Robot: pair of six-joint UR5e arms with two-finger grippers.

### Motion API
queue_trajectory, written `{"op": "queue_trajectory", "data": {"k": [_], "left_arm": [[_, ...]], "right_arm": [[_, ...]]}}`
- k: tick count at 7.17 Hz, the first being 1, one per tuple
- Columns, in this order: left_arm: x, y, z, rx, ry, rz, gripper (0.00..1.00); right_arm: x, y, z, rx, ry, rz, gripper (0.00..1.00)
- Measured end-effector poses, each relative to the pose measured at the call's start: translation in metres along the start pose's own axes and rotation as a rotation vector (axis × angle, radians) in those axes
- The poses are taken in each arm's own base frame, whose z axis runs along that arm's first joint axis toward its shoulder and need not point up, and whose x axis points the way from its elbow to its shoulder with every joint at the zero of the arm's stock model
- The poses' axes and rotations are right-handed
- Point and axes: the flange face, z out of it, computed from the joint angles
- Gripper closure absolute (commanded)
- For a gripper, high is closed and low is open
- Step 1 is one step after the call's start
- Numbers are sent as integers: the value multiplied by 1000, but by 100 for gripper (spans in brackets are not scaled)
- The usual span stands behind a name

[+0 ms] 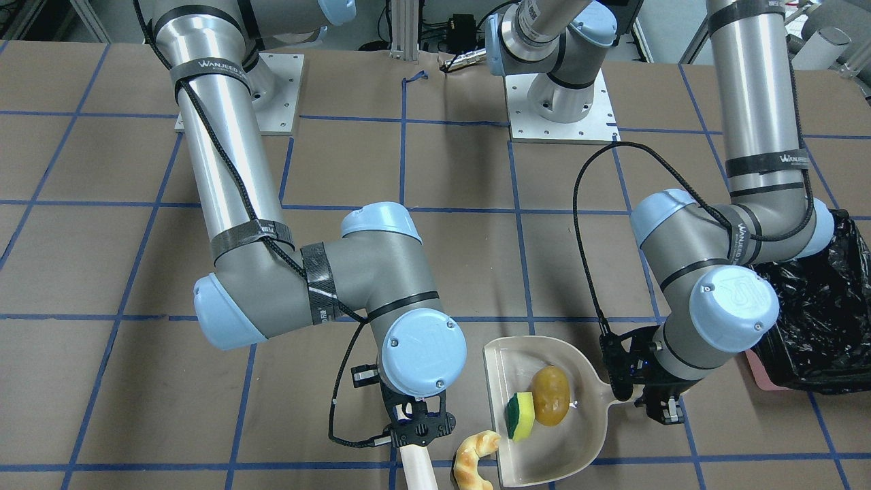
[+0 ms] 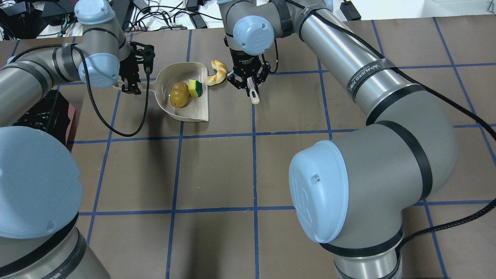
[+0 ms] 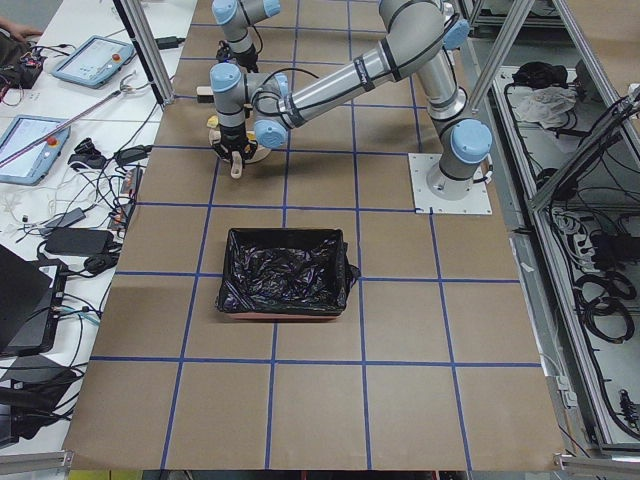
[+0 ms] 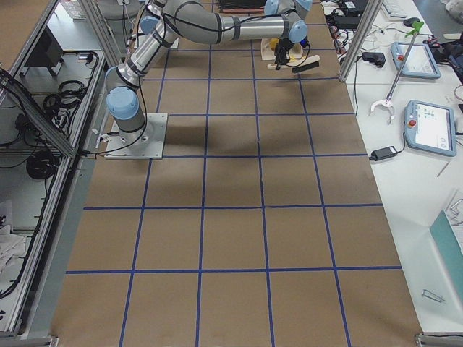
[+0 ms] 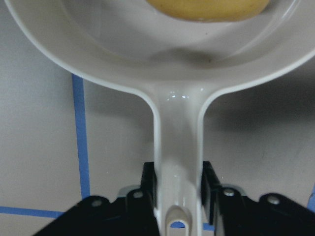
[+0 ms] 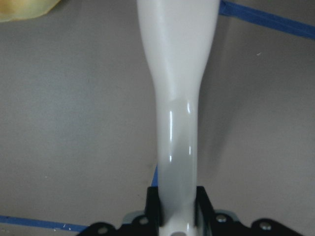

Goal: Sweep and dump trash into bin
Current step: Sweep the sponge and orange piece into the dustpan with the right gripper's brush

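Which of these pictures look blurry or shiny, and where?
Right wrist view: the white plastic tool handle looks slightly soft, with thin glare streaks. Left wrist view: small highlights on the beige dustpan handle; the glossy amber lump is blurred. Overhead view: soft arm shadows on the brown table.

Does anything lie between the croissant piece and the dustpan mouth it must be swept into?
Nothing visible lies between them. The croissant piece sits right at the mouth of the dustpan, near one corner. The sponge wedge lies just inside the mouth and might crowd its way in.
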Motion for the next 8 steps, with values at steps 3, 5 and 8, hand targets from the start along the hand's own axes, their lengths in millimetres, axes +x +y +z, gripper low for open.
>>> {"op": "queue_trajectory", "data": {"k": [3, 5, 8], "left_arm": [[1, -5, -2, -15, -3, 8, 100], [1, -5, -4, -17, -5, 8, 100], [1, -5, -3, -18, -4, 7, 100]], "right_arm": [[0, -9, 8, 13, -2, 2, 78], [-2, -10, 8, 10, -22, 15, 78], [-10, -8, 9, 4, -48, 33, 79]]}}
